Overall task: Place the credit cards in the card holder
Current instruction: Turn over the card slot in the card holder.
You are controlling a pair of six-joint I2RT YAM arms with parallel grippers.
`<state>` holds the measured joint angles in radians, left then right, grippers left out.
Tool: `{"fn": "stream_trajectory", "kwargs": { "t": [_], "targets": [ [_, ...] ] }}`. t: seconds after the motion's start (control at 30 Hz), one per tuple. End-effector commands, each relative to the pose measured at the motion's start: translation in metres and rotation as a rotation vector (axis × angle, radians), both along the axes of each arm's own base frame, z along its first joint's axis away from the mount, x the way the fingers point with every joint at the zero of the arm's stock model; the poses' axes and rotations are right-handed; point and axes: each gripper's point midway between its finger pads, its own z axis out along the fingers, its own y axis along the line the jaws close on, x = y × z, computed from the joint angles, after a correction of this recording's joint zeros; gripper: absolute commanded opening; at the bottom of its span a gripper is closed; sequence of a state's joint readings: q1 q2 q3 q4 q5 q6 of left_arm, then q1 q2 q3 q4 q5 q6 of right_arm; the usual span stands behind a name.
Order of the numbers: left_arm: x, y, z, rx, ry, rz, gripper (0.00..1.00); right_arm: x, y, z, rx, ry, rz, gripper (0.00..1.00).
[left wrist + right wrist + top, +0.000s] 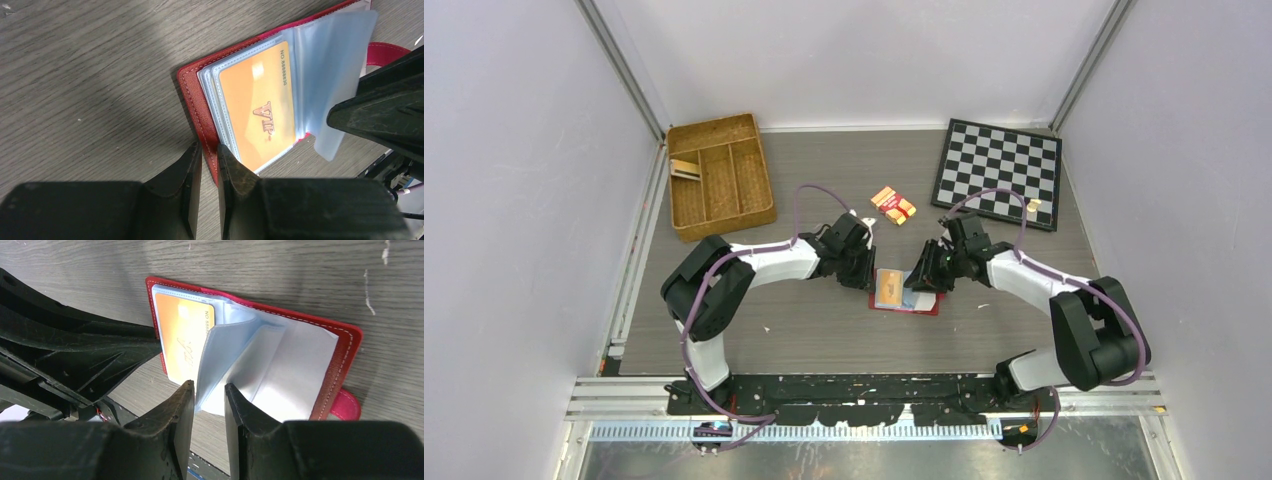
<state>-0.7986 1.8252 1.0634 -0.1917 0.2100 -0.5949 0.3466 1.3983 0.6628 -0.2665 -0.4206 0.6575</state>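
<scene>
left gripper [209, 165]: jaws nearly closed on the card holder's [921, 306] near-left cover edge
right gripper [209, 402]: pinching a clear sleeve [220, 355]
done: one orange card [260, 110] sleeved
left: banded pack [893, 205] lies farther back, untouched

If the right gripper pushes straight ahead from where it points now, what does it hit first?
Most likely the lifted clear sleeve of the card holder: its edge sits right at the right gripper, between the jaws. Depth is unclear; contact may already exist.
</scene>
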Motion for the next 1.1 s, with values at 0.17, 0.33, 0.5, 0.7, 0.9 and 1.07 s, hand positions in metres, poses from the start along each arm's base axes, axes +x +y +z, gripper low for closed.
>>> {"fn": "stream_trajectory", "kwargs": {
  "t": [0.17, 0.33, 0.5, 0.7, 0.9, 1.07],
  "targets": [
    [0.004, -0.005, -0.002, -0.014, -0.014, -0.007, 0.19, 0.010, 0.017, 0.008, 0.023, -0.041, 0.033, 0.41],
    [0.005, -0.003, -0.001, -0.013, -0.016, -0.002, 0.19, 0.010, 0.021, 0.007, 0.011, -0.044, 0.040, 0.46],
    [0.007, 0.000, 0.003, -0.017, -0.033, 0.007, 0.19, 0.011, 0.015, 0.007, -0.027, -0.054, 0.016, 0.48],
    [0.008, 0.002, 0.005, -0.016, -0.042, 0.010, 0.19, 0.009, -0.002, 0.002, -0.112, -0.052, -0.042, 0.43],
    [0.008, 0.001, 0.005, -0.022, -0.036, 0.008, 0.19, 0.005, -0.022, -0.004, -0.203, -0.037, -0.100, 0.35],
    [0.007, 0.001, 0.004, -0.019, -0.035, 0.006, 0.19, 0.004, -0.037, -0.007, -0.286, -0.027, -0.139, 0.32]
  ]
}}
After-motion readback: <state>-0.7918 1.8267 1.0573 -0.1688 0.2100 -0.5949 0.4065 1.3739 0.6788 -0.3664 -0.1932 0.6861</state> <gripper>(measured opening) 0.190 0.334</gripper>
